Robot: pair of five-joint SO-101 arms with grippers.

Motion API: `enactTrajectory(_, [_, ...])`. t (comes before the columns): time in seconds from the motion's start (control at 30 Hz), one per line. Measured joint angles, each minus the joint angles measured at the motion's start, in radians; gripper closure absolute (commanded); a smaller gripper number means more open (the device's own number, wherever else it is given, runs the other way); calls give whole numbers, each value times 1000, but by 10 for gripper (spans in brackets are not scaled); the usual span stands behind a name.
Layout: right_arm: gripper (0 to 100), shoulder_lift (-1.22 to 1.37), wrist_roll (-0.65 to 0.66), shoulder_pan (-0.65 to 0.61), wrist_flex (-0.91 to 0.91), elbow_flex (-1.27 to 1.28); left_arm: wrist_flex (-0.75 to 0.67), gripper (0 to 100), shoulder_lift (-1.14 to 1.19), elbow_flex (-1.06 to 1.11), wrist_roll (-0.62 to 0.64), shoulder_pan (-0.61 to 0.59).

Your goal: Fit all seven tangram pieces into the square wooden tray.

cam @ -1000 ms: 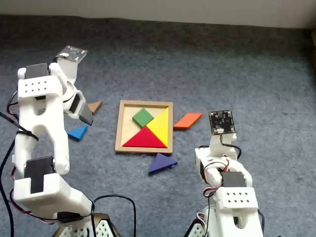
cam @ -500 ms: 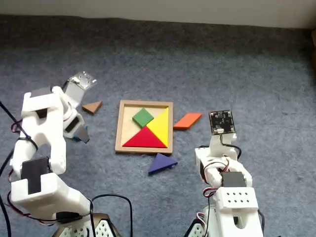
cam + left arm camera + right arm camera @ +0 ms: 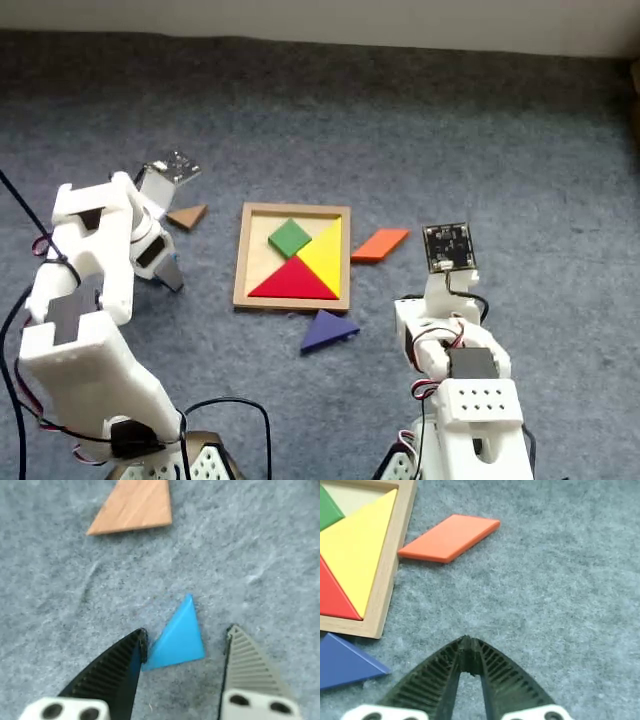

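Left wrist view: ribbed tool (image 3: 186, 630) straddles smooth blue triangle (image 3: 177, 641).

Mid-frame on the surface (image 3: 450, 130) lies the tray (image 3: 293, 303), holding a square piece (image 3: 289, 238) uppermost, a right large triangle (image 3: 325, 255) and a lower large triangle (image 3: 290, 282). A parallelogram (image 3: 380, 244) lies just right of the tray, a medium triangle (image 3: 328, 330) just below it and a small triangle (image 3: 187, 215) to its left. A second small triangle (image 3: 177, 640) sits inside the left pincer (image 3: 186, 630).

i'm not finding any text, number or sign that i can read here; the small circuit board (image 3: 447, 247) is showing only tiny marks, too small for me to make out.
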Motion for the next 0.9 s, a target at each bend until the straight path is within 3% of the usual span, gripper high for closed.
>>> enactTrajectory(0.27, [992,0,0,0,0,0,144,992,94,-169,2,8])
enactTrajectory(0.6, [992,0,0,0,0,0,292,994,-15,-193,8,71])
enactTrajectory(0.73, [992,0,0,0,0,0,327,994,-135,-193,110,114])
enactTrajectory(0.9, [992,0,0,0,0,0,404,994,-304,-193,140,115])
